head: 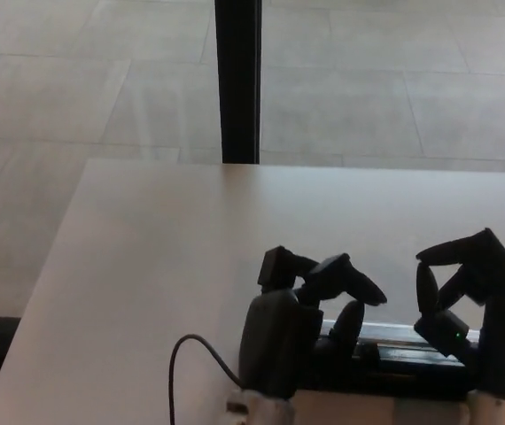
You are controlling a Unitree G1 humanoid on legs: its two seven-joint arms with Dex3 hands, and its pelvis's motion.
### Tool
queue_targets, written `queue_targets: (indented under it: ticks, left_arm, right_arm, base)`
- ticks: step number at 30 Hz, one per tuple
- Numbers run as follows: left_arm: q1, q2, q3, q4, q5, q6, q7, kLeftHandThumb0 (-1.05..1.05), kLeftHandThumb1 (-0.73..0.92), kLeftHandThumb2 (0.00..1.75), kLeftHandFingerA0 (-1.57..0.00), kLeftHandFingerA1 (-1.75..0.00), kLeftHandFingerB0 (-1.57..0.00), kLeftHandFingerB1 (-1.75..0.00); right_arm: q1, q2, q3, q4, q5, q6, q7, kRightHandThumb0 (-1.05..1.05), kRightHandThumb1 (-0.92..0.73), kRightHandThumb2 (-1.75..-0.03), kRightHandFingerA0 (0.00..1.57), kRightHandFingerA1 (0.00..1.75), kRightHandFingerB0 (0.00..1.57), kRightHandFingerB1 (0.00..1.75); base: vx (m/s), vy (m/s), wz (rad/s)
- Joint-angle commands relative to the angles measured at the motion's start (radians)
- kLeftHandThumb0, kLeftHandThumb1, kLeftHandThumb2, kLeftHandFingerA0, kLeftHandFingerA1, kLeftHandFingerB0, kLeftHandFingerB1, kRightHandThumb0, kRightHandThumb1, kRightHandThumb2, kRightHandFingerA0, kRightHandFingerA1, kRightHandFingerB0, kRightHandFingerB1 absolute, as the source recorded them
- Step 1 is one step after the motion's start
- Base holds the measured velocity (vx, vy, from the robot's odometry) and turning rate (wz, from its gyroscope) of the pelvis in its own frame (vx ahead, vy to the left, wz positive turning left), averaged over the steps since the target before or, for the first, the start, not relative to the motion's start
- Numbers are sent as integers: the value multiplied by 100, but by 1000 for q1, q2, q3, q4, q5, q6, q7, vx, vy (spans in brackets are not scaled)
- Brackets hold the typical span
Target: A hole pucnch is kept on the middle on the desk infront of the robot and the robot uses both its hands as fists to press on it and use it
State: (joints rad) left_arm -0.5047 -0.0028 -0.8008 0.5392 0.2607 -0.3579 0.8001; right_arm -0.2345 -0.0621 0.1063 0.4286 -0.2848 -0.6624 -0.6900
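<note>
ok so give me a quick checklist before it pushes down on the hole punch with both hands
1. Hole punch on the desk in front of the robot: ok, near the bottom edge of the head view.
2. Left hand over the punch's left end: ok, but contact cannot tell.
3. Right hand over the right end: ok, contact cannot tell.
4. Both hands closed into fists: not ok, fingers curled with tips meeting the thumbs.
5. Paper loaded in the punch: cannot tell, hands hide it.
6. Cable clear of the punch: ok, it loops left of the left hand.
</note>
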Motion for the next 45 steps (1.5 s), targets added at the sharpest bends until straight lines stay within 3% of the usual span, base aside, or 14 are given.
queue_targets:
  ticks: [1, 14, 15, 16, 21, 22, 24, 29, 31, 33, 38, 42, 43, 45]
  left_arm:
    - [-60, 227, 312, -535, -588, 398, -625, -26, 65, 104, -85, -175, -72, -149]
    - [58, 558, 776, -666, -1045, 674, -658, -23, 74, 87, -84, -175, -69, -134]
    - [79, 571, 799, -668, -1049, 667, -656, -18, 77, 88, -83, -175, -58, -144]
    - [109, 590, 841, -667, -1054, 662, -643, -17, 76, 89, -80, -175, -64, -137]
    - [146, 612, 955, -626, -1082, 684, -609, -12, 80, 87, -79, -175, -53, -146]
    - [175, 616, 1019, -590, -1073, 659, -592, -9, 84, 86, -79, -175, -54, -142]
    - [209, 624, 1083, -558, -1077, 651, -585, -12, 87, 84, -84, -175, -53, -143]
    - [307, 618, 1222, -517, -1099, 638, -551, -25, 86, 73, -86, -175, -64, -139]
    - [402, 582, 1311, -505, -1128, 633, -504, -34, 74, 67, -93, -175, -63, -145]
    - [462, 559, 1350, -477, -1105, 612, -491, -41, 61, 70, -99, -167, -72, -115]
    - [589, 476, 1413, -416, -1025, 544, -440, -50, 56, 72, -110, -156, -88, -86]
    - [687, 393, 1493, -187, -1001, 412, -511, -54, 47, 71, -118, -154, -99, -118]
    - [710, 376, 1499, -181, -989, 418, -486, -55, 35, 96, -137, -140, -107, -118]
    - [752, 349, 1495, -128, -949, 382, -497, -50, 51, 88, -107, -167, -68, -88]
  right_arm:
    - [53, -248, -202, -650, 751, 598, 362, -25, -64, -104, 100, 175, 76, 137]
    - [169, -709, -816, -496, 1068, 912, 567, -30, -49, -99, 109, 175, 83, 107]
    - [167, -726, -853, -457, 1063, 911, 582, -43, -45, -107, 128, 137, 87, 102]
    - [164, -752, -915, -390, 1049, 904, 603, -36, -47, -100, 107, 175, 88, 111]
    - [174, -804, -1058, -258, 1004, 888, 605, -37, -46, -102, 106, 175, 88, 107]
    - [188, -831, -1136, -161, 998, 854, 632, -48, -48, -115, 130, 139, 89, 104]
    - [207, -860, -1207, -55, 980, 829, 651, -50, -50, -117, 129, 138, 92, 106]
    - [280, -889, -1313, 140, 926, 766, 618, -49, -52, -112, 108, 175, 78, 110]
    - [325, -852, -1349, 204, 930, 723, 572, -47, -53, -122, 127, 140, 82, 102]
    - [335, -838, -1346, 289, 922, 679, 572, -47, -65, -101, 108, 168, 76, 106]
    - [338, -779, -1335, 413, 906, 616, 544, -50, -65, -85, 107, 163, 72, 100]
    - [316, -679, -1323, 522, 892, 541, 495, -58, -68, -69, 92, 136, 72, 105]
    - [304, -668, -1322, 556, 891, 530, 497, -58, -69, -67, 95, 130, 74, 119]
    - [289, -646, -1311, 596, 876, 519, 481, -60, -75, -65, 108, 122, 84, 123]
  base:
    - [0, 0, 0]
    - [0, 0, 0]
    - [0, 0, 0]
    - [0, 0, 0]
    - [0, 0, 0]
    - [0, 0, 0]
    - [0, 0, 0]
    - [0, 0, 0]
    - [0, 0, 0]
    - [0, 0, 0]
    - [0, 0, 0]
    - [0, 0, 0]
    - [0, 0, 0]
    - [0, 0, 0]
